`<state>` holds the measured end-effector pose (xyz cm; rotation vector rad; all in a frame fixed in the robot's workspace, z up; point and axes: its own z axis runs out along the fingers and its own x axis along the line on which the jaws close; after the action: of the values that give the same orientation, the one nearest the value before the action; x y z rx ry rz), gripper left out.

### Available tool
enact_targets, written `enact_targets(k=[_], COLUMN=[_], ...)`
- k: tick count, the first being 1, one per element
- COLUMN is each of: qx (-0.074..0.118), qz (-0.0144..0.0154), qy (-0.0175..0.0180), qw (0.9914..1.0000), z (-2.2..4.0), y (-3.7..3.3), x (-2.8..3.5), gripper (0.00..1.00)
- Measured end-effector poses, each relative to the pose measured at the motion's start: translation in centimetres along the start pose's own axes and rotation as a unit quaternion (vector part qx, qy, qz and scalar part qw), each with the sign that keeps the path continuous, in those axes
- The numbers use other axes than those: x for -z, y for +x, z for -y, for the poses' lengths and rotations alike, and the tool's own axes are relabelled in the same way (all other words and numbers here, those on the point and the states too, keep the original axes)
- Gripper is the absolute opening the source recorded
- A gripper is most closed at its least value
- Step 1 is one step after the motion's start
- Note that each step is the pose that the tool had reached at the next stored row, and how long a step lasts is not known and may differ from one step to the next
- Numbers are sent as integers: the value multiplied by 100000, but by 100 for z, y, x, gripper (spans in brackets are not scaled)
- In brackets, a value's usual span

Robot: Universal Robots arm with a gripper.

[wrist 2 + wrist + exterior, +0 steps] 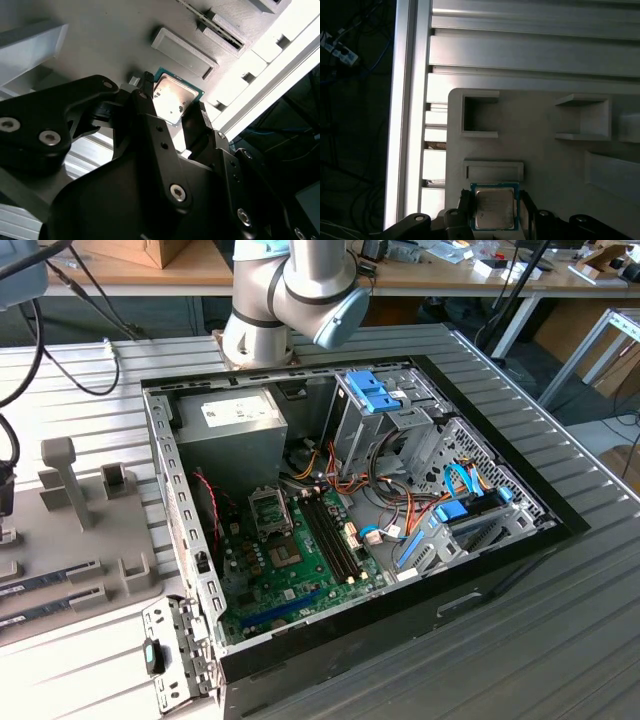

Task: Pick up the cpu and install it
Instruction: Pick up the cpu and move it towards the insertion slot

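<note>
- gripper (172, 102) clenched on the cpu (173, 96): black fingers (146, 90) pressed against two opposite edges of the chip, in both wrist views
- cpu (494, 207) is silver top up and level with the grey fixture tray (540, 150), green board rim visible all round
- cannot tell whether the chip rests on the tray or is just clear of it
- chip position: near one edge of the tray, just beside a low rectangular raised block (493, 171); two square pockets (480, 117) sit further in, towards the tray corner
- tray lies on the slatted aluminium table (520, 50), close to the table's edge rail
- exterior view: tray (75, 540) is at the exterior view's left edge of the table (560, 620), and the open PC case (160, 480) is in the middle
- motherboard (290, 570) is on the case floor, with the socket frame (268, 508) just below the grey power supply (225, 430)
- arm (290, 290) base joints are at the table's far edge, behind the case
</note>
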<state>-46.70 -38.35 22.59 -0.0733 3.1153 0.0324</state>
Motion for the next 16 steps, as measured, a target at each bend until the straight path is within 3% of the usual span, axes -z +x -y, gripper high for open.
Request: enact_targets(k=[16], qx=[-3], qz=[12], qy=[-183], qw=[100000], z=[-2], y=[-2], x=[84], gripper=[47])
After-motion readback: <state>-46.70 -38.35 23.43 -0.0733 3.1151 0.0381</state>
